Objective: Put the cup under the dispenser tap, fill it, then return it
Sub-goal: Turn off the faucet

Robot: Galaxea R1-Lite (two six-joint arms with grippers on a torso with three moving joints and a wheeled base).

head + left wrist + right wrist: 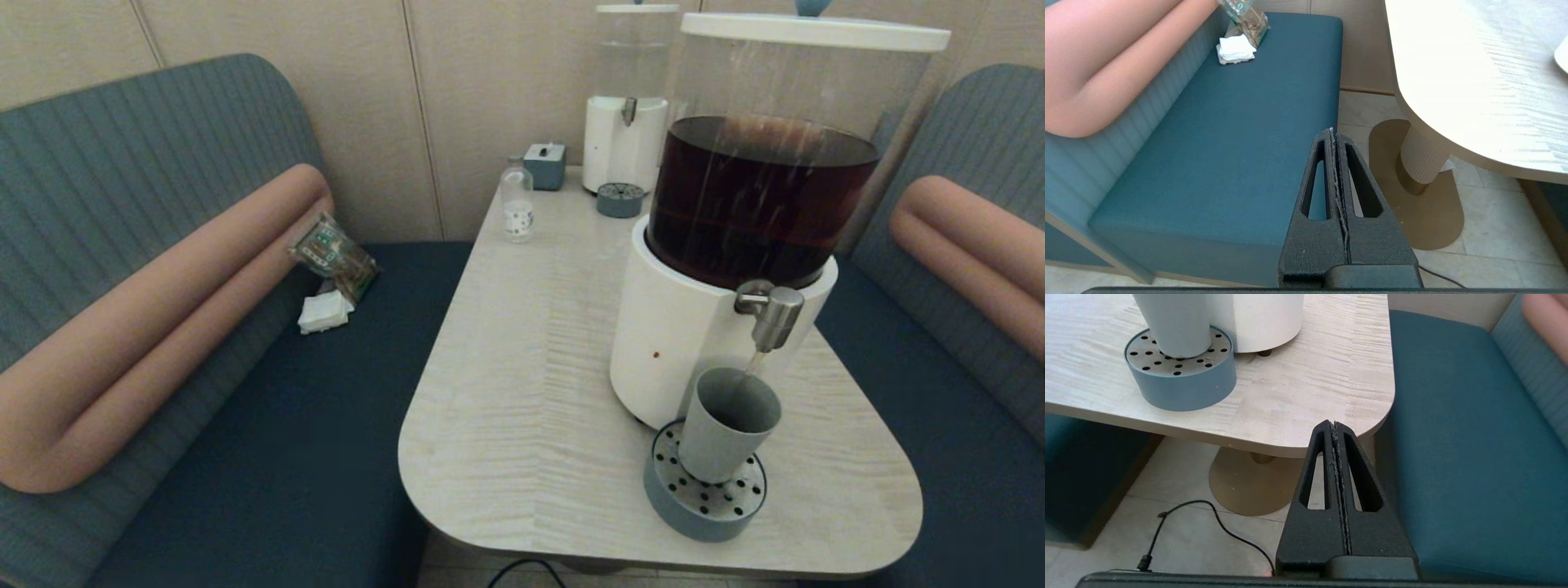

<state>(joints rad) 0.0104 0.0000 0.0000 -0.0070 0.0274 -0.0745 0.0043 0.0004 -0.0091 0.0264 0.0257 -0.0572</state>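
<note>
A: Head view first: where's the cup?

B: Standing on the round grey-blue drip tray with the perforated top, right under the dispenser tap. A thin stream runs from the steel spout down into it. The tray sits near the front corner of the counter, touching the foot of the white dispenser base.

A: And the tank?

B: Clear, roughly half full of dark brown liquid, with a white lid on top.

A: Neither arm shows from up there. What about the wrists?

B: From the left wrist, the left end effector is clenched, fingers pressed together with nothing between them. It hangs over the teal bench seat, beside the counter's edge and its ribbed pedestal.

A: And the right?

B: The right end effector is clenched too, holding nothing, low in front of the counter's rounded corner, well apart from the cup. That camera catches the tray and the cup's lower half.

A: Anything else on the counter?

B: At the far end, a narrower dispenser with clear liquid, its own little tray, a small clear bottle and a small blue box. A snack packet and a folded white napkin lie on the left bench.
</note>
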